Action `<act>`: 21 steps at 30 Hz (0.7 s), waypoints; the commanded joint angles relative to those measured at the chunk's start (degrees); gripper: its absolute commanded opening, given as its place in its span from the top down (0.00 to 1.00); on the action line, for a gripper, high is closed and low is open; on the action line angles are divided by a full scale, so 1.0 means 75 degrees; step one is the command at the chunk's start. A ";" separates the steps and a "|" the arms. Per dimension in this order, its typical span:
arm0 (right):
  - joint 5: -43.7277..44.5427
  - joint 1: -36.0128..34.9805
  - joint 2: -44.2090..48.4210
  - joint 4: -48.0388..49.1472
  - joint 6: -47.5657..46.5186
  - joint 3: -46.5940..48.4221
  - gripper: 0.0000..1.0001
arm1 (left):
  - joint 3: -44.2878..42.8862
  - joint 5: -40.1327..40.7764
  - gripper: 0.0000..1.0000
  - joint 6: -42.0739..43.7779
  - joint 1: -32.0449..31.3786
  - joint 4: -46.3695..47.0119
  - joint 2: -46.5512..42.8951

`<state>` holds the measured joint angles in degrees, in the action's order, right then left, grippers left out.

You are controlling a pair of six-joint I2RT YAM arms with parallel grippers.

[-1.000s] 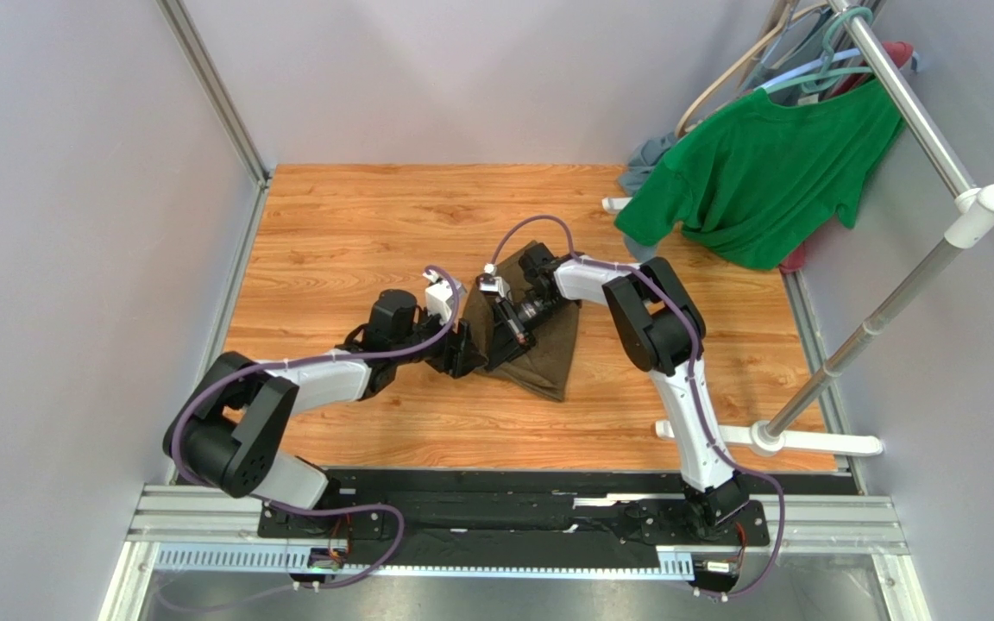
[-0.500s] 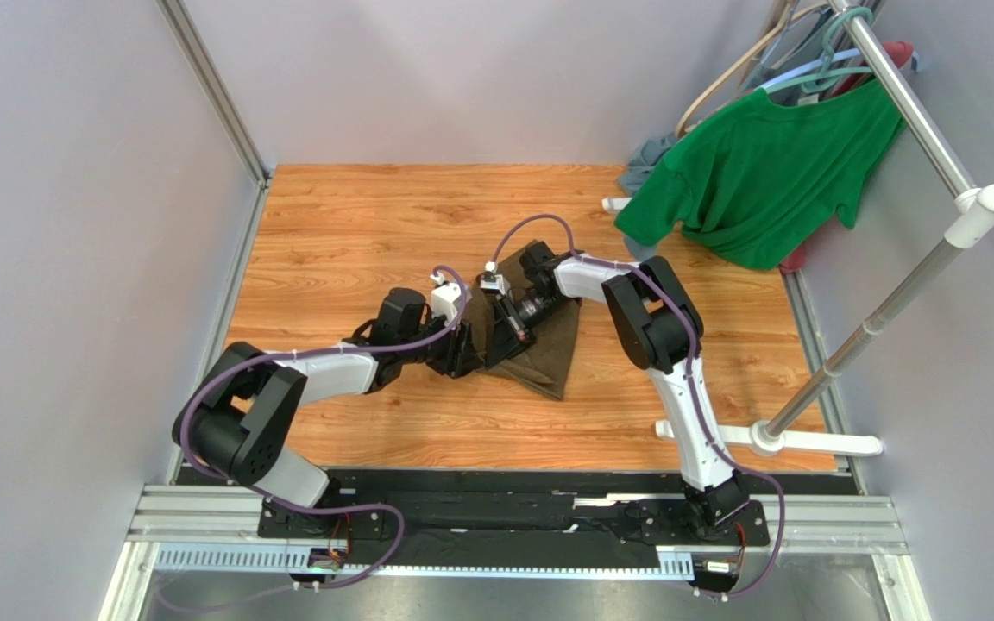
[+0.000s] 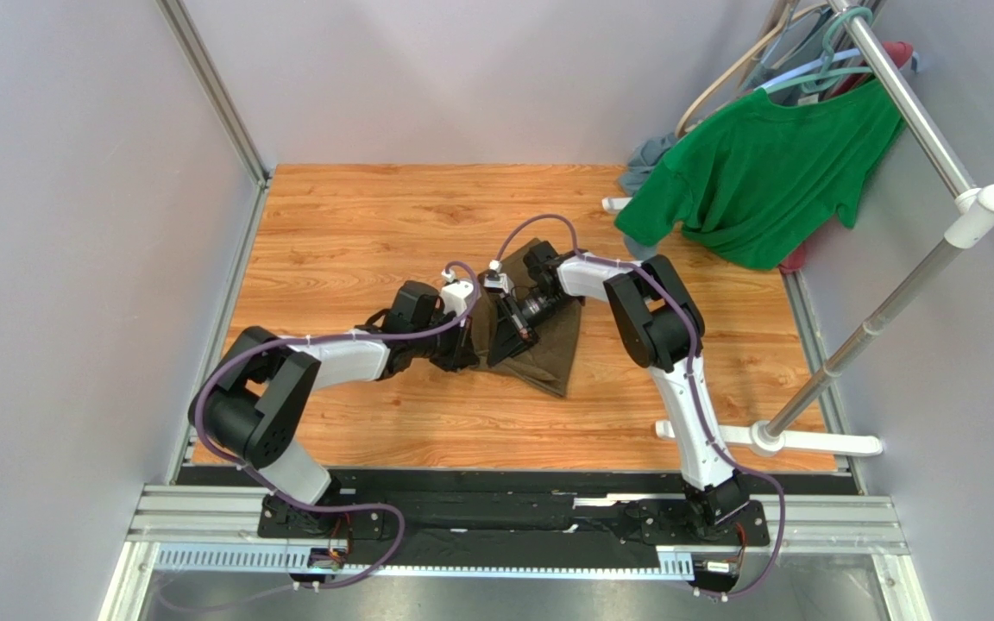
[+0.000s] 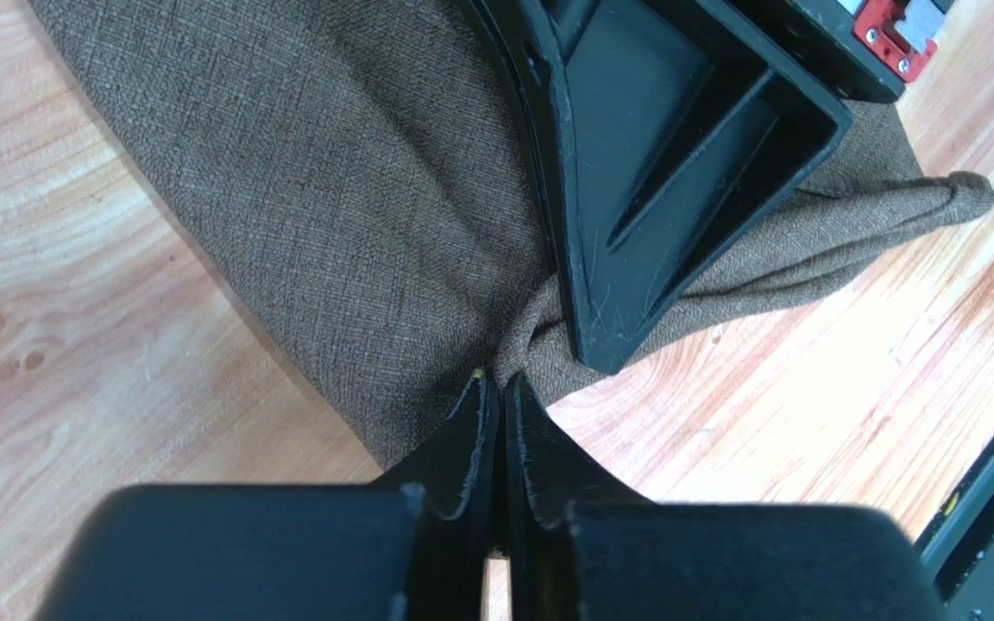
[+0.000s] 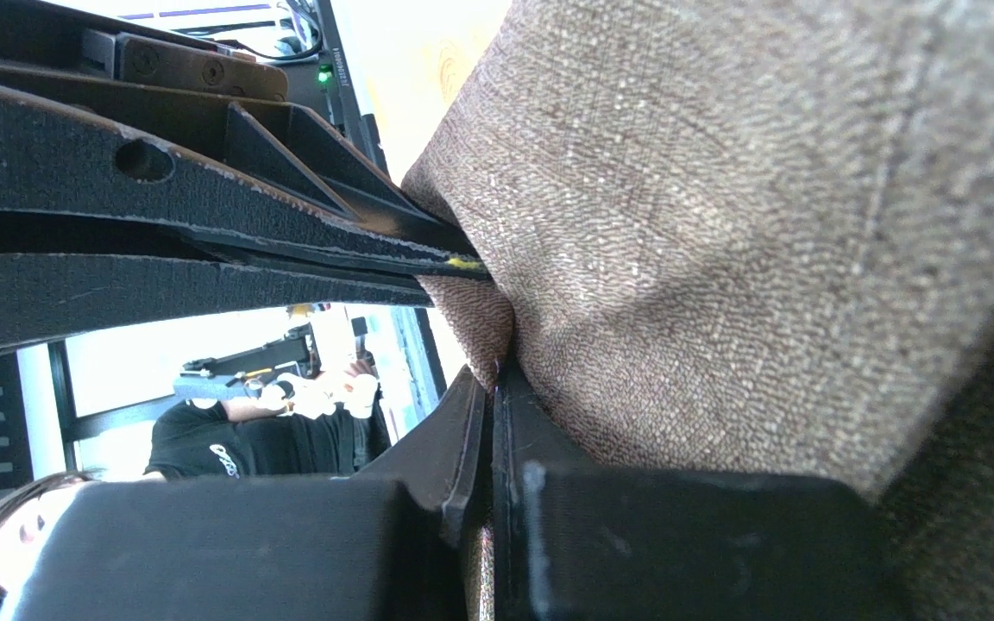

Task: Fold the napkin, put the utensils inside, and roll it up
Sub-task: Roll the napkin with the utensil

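The napkin (image 3: 552, 347) is a dark olive-brown cloth bunched on the wooden table, and both grippers meet at its left edge. My left gripper (image 3: 478, 347) is shut, with a pinch of the napkin (image 4: 360, 194) caught at its tips (image 4: 500, 383). A black finger (image 4: 671, 168) of the other arm lies on the cloth just beyond. My right gripper (image 3: 506, 339) is shut on a fold of the napkin (image 5: 749, 220), which runs down between its fingers (image 5: 495, 378). The left arm's fingers (image 5: 204, 220) lie pressed together just above it. The utensils are hidden or out of view.
A bright green T-shirt (image 3: 762, 168) hangs from a metal rack rail (image 3: 911, 110) at the back right, with a grey-blue garment (image 3: 645, 158) behind it. The rack's white foot (image 3: 775, 440) lies at the table's right front. Grey walls (image 3: 75, 259) enclose the table.
My left arm has reached right to the napkin's edge and its jaws have closed on the cloth. The right gripper has stayed shut in place.
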<state>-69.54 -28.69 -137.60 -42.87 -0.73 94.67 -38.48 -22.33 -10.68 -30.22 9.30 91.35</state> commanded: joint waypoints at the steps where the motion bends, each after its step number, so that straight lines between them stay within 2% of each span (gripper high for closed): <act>1: 0.0072 0.0075 0.0311 0.0056 -0.0148 0.0221 0.99 | -0.0435 0.0117 1.00 0.0123 -0.0049 -0.0711 0.0300; 2: 0.0096 0.0063 0.0381 0.0056 -0.0148 0.0209 0.98 | -0.0505 0.0094 1.00 0.0123 -0.0049 -0.0805 0.0393; 5: 0.0283 0.0063 0.0779 0.0056 -0.0160 0.0045 0.78 | -0.0740 -0.0081 1.00 0.0029 -0.0049 -0.1145 0.0534; 6: 0.0365 0.0063 0.1036 0.0091 -0.0160 -0.0013 0.66 | -0.0891 -0.0128 1.00 0.0017 -0.0049 -0.1216 0.0569; 9: 0.0728 0.0098 0.1703 0.0220 -0.0125 -0.0388 0.52 | -0.1079 -0.0199 1.00 -0.0076 -0.0049 -0.1602 0.0675; 14: 0.1489 0.0251 0.2805 0.0652 0.0051 -0.1254 0.46 | -0.1373 -0.0315 1.00 -0.0158 0.0068 -0.2236 0.0828; 18: 0.2168 0.0414 0.3907 0.1658 0.0601 -0.2669 0.44 | -0.1455 -0.0585 1.00 -0.0275 0.0255 -0.2388 0.0945; 21: 0.3140 0.0392 0.4949 0.2547 0.0882 -0.3503 0.43 | -0.1549 -0.0819 1.00 -0.0194 0.0279 -0.2470 0.1015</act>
<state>-55.40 -25.96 -109.06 -34.20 2.22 74.83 -49.01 -26.22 -12.03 -28.67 -4.27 97.60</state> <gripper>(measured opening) 0.561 0.011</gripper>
